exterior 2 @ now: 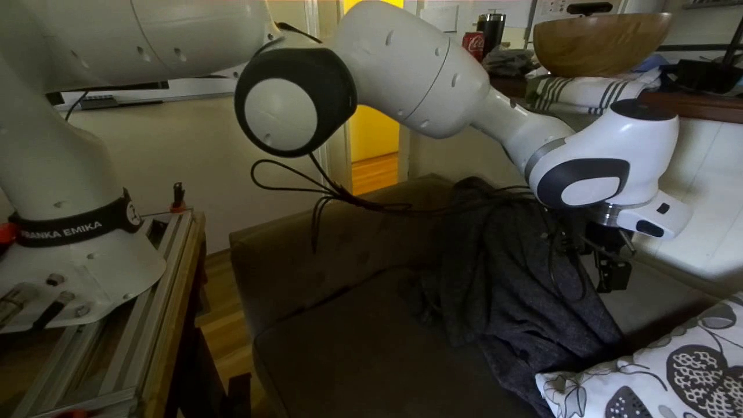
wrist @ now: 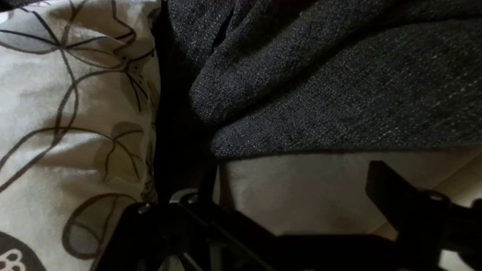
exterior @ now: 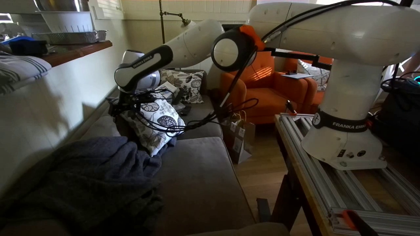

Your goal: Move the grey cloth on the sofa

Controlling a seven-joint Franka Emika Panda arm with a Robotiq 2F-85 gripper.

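The dark grey cloth (exterior: 98,177) lies crumpled on the sofa (exterior: 197,177). It also shows in an exterior view (exterior 2: 516,290), draped towards the sofa's arm and back. In the wrist view the cloth (wrist: 331,86) fills the upper right, its lower edge just beyond the fingertips. My gripper (wrist: 295,175) is open, its two fingers wide apart with only sofa fabric seen between them. In an exterior view the gripper (exterior 2: 612,273) hangs above the seat beside the cloth, near the wall. In an exterior view the gripper (exterior: 119,105) is partly hidden by cables and shadow.
A leaf-patterned pillow (exterior: 160,121) lies against the cloth; it is close to the left finger in the wrist view (wrist: 75,113). A wooden ledge (exterior 2: 702,107) with a bowl (exterior 2: 601,43) and striped towel runs above the sofa. Loose cables (exterior: 170,129) hang from the arm.
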